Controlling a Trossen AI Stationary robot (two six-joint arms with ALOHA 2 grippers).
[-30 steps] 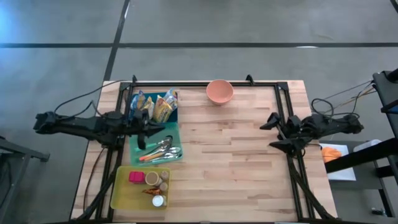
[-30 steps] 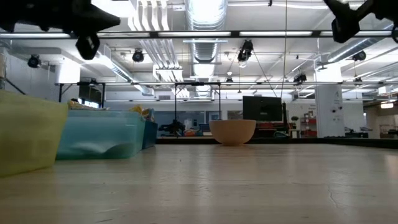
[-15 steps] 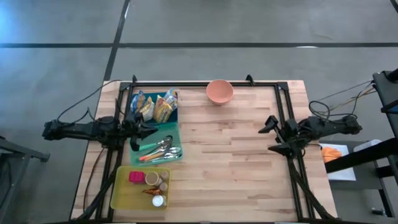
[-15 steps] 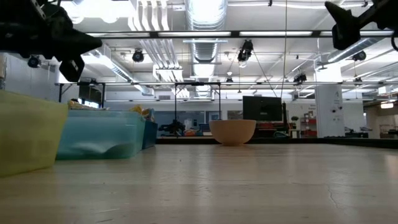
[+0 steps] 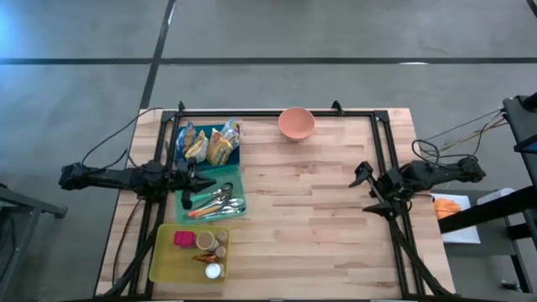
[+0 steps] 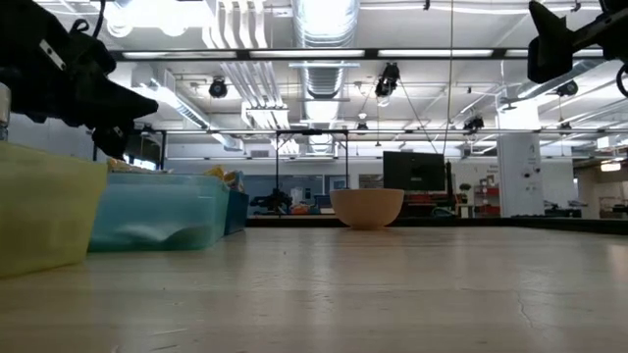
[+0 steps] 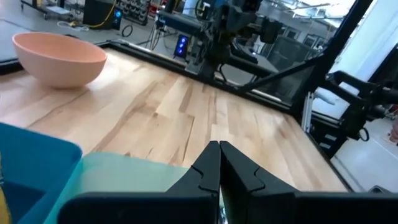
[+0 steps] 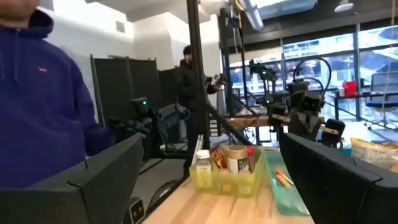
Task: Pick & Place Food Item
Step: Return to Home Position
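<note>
Two arms, both out by the bench (image 5: pixel 319 218) edges.

High view: left gripper (image 5: pixel 195 181) hangs at 9 o'clock over the light blue bin (image 5: pixel 237 176). Right gripper (image 5: pixel 364 186) is at 3 o'clock over bare wood. Red spice can (image 5: pixel 183 239) sits in the yellow bin (image 5: pixel 161 252) at 7 o'clock. Spoons (image 5: pixel 216 201) lie in the light blue bin, bowl (image 5: pixel 296 123) at 12.

Low view: left gripper (image 6: pixel 116 106) is low, just above the bin tops. Right gripper (image 6: pixel 557 44) is well up.

Left wrist view: fingers (image 7: pixel 205 174) clenched tip to tip, holding nothing, bin wall right beneath.

Right wrist view: fingers (image 8: pixel 99 180) released wide, empty. A person in a blue hoodie (image 8: pixel 43 106) looks close to that arm.

Risk, my read: little clearance on the left. Any dip while homing clips the bin wall and shoves it or spills the spoons. The right arm's swing could reach the person.
</note>
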